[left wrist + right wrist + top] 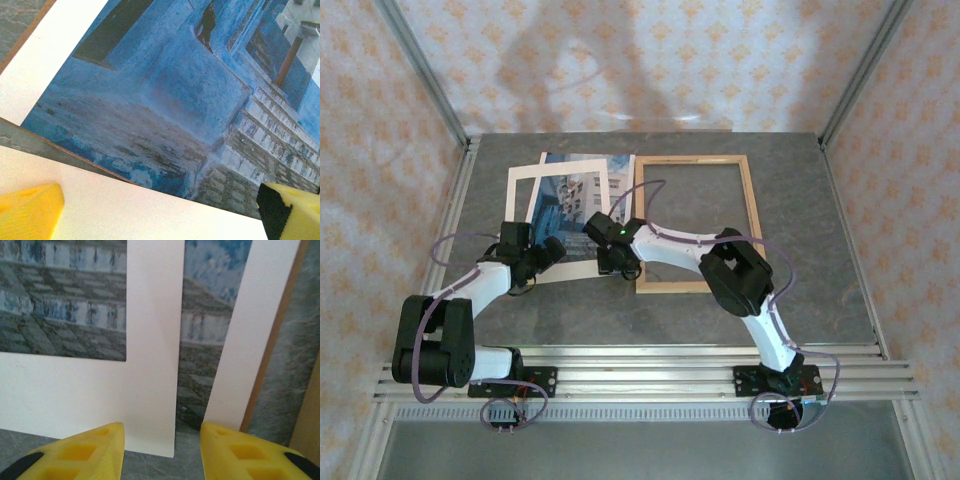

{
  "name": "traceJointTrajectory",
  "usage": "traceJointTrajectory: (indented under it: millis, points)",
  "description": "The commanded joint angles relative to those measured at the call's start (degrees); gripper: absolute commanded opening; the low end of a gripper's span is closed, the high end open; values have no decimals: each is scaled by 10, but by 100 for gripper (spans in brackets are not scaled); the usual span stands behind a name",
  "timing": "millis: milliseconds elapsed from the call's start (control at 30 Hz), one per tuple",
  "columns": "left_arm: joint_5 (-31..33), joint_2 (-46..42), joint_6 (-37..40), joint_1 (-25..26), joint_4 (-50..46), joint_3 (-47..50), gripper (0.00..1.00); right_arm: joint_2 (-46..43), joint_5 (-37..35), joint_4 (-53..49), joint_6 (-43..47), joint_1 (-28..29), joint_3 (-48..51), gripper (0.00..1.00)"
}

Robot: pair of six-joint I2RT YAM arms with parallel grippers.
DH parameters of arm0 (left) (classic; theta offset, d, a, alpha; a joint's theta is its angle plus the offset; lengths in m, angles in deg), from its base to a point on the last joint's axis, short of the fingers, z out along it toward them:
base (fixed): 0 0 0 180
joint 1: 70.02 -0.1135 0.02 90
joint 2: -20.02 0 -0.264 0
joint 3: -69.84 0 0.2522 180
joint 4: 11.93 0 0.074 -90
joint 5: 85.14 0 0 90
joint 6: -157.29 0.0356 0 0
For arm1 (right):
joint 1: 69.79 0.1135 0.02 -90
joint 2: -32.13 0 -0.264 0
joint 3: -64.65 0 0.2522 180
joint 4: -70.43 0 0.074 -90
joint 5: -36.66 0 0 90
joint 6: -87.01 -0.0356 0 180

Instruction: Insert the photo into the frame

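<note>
The left jaws are wide apart, with nothing between them. One yellow pad (30, 210) sits at each lower corner of the left wrist view. They hang just over the photo (165, 100), which shows blue walls and pale steps. A white card mat (150, 210) lies across the near edge of the photo.

The right jaws are partly apart and hold nothing. Their yellow pads (85, 450) hang over the near corner of the mat (150, 365). The photo (65, 300) shows through the hole in the mat and again in a strip beside it. A thin brown board edge (267, 352) peeks out past a white strip on the right.

From above, the photo (575, 195) lies flat on the left part of the gray tabletop (800, 280). The mat (518, 200) lies crooked on top of it. Both arms reach in over its near edge.

The frame (690, 159) lies flat just to the right of the photo. It is light wood. The gray tabletop shows through its middle. The photo is not in it yet.
</note>
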Motion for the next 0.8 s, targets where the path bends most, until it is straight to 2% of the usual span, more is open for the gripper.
traceJointTrajectory:
  millis: [0, 133, 400, 767]
  points:
    - [-8, 0, 4, -5, 8, 16, 100, 12, -8, -17, -1, 5, -14, 43]
    - [-9, 2, 3, -5, 13, 20, 100, 22, -14, -29, -3, 5, -25, 43]
    - [-14, 6, 2, -5, 17, 25, 100, 21, 39, 27, 0, 5, -12, 43]
    - [-15, 3, 0, -5, 21, 36, 100, -44, 66, 133, -23, -12, 57, 43]
